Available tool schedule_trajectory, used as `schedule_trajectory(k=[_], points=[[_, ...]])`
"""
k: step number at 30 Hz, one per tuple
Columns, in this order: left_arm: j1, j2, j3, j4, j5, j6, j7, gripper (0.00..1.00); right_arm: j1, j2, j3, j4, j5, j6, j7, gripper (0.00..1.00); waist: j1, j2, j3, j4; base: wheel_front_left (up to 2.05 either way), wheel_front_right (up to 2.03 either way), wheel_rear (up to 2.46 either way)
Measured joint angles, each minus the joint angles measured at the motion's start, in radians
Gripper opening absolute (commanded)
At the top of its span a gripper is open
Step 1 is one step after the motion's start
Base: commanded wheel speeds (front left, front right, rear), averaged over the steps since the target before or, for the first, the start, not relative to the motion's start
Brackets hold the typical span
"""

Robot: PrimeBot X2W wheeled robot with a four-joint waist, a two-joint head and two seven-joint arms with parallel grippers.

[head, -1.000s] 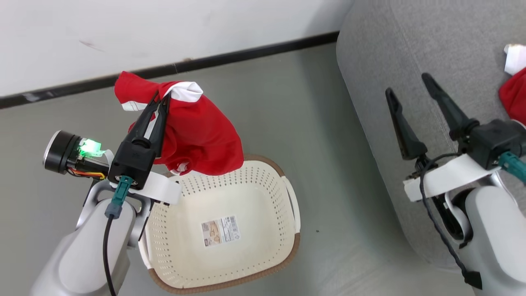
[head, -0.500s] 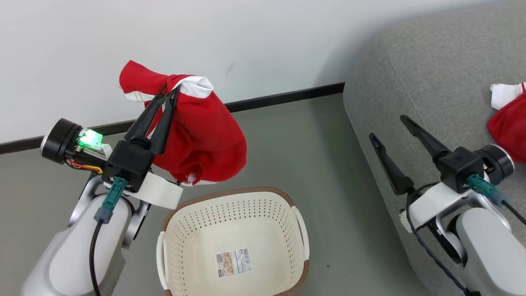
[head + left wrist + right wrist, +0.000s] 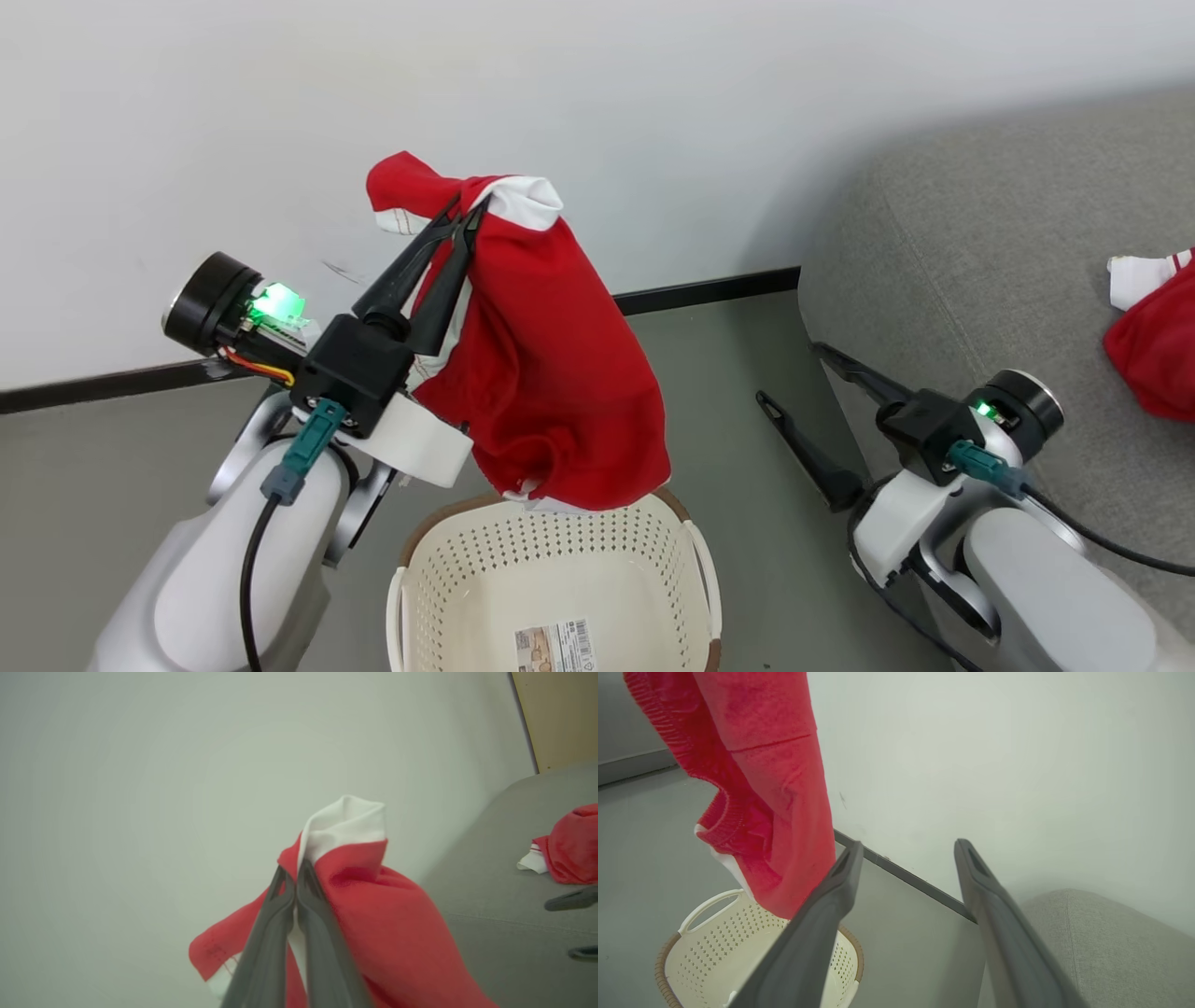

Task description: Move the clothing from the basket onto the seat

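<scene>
My left gripper (image 3: 467,213) is shut on the top of a red garment with a white panel, one piece of the clothing (image 3: 560,373), and holds it high in front of the wall. The fabric hangs down to just above the far rim of the cream basket (image 3: 448,597), whose bottom shows a paper label. In the left wrist view the closed tips (image 3: 289,870) pinch the clothing (image 3: 373,905) at its white fold. My right gripper (image 3: 789,373) stands open and empty beside the grey seat (image 3: 980,261). Its fingers (image 3: 909,843) frame the floor, with the clothing (image 3: 775,788) and basket (image 3: 738,933) to their left.
A second red and white garment (image 3: 1153,345) lies on the seat at the right edge, also seen from the left wrist (image 3: 570,844). A white wall with a dark baseboard (image 3: 700,291) runs behind. Grey floor lies between basket and seat.
The head camera has tilted up, so the whole picture has shifted. My left gripper has risen with the garment, now hanging over the basket's far rim. My right gripper has swung left off the seat.
</scene>
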Motion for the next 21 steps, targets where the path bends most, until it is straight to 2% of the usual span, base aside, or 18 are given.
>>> schedule_trajectory(k=[9,21], points=[[0.000,-0.021,-0.041,-0.031,-0.008,-0.023,0.030,0.00,-0.050,0.021,0.152,0.055,0.046,0.000,0.004,1.00,0.0000,0.0000,-0.051,0.031,0.00,0.00,0.00],[-0.017,-0.054,-0.082,-0.067,-0.009,-0.040,0.066,0.00,-0.140,0.031,0.301,0.126,0.090,0.000,0.005,1.00,0.0000,0.0000,-0.094,0.082,0.00,0.00,0.00]])
